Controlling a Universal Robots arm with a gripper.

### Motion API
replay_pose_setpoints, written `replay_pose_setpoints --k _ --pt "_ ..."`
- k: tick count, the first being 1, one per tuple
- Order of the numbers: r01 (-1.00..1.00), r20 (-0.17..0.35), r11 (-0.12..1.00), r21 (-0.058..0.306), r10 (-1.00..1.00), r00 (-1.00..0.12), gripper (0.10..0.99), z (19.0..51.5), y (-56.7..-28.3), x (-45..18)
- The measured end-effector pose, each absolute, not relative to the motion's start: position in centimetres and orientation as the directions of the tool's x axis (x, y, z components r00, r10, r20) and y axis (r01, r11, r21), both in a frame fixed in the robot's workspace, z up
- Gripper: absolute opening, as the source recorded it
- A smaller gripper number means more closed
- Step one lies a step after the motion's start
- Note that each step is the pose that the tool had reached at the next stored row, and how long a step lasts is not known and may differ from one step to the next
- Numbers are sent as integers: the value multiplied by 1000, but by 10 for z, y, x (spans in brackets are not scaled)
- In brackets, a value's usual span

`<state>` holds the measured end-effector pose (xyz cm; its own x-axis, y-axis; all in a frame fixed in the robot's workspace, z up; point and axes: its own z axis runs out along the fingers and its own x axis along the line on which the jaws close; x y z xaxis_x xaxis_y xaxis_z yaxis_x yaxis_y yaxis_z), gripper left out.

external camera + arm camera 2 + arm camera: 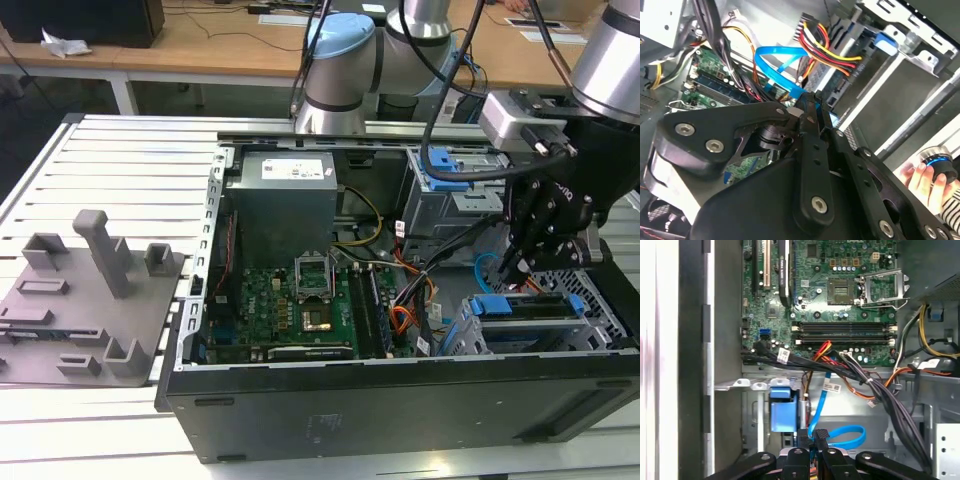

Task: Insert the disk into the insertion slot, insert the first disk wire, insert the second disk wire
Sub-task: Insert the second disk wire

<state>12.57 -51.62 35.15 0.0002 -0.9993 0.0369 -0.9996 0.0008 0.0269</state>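
Note:
The disk [527,306], in its blue caddy, sits inside the insertion slot [600,300], the silver perforated cage at the case's front on the exterior view's right. My gripper [520,265] hangs just behind that cage. In both wrist views its fingertips [815,436] are pressed together on the plug end of the second disk wire [842,432], whose light-blue loop [775,60] curls beside the fingers [810,102]. The first disk wire [835,52], a red, orange and black bundle, runs to the disk's rear edge [840,82]; I cannot tell if its plug is seated.
A taller grey cage with a blue latch [450,175] stands behind the gripper. Black cable bundles [880,390] cross the case floor beside the motherboard [300,300]. A person's hand [925,180] holds a knob outside the case. A grey fixture [90,290] lies on the table.

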Motion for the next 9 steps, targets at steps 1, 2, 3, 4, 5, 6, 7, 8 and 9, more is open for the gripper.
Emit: replay_pose_setpoints --k 1,2,3,4,5,6,7,8,9 --pt "-1000 37 1 27 -999 0 165 351 -518 126" --pt "-1000 37 1 27 -999 0 165 351 -520 126" --pt "-1000 37 1 27 -999 0 165 351 -522 126" --pt "-1000 37 1 27 -999 0 165 351 -524 126" --pt "-1000 37 1 27 -999 0 165 351 -525 126" --pt "-1000 37 1 27 -999 0 165 351 -526 126" --pt "-1000 37 1 27 -999 0 165 351 -528 126" --pt "-1000 37 1 27 -999 0 165 351 -529 126" --pt "-1000 37 1 27 -999 0 165 351 -531 126"
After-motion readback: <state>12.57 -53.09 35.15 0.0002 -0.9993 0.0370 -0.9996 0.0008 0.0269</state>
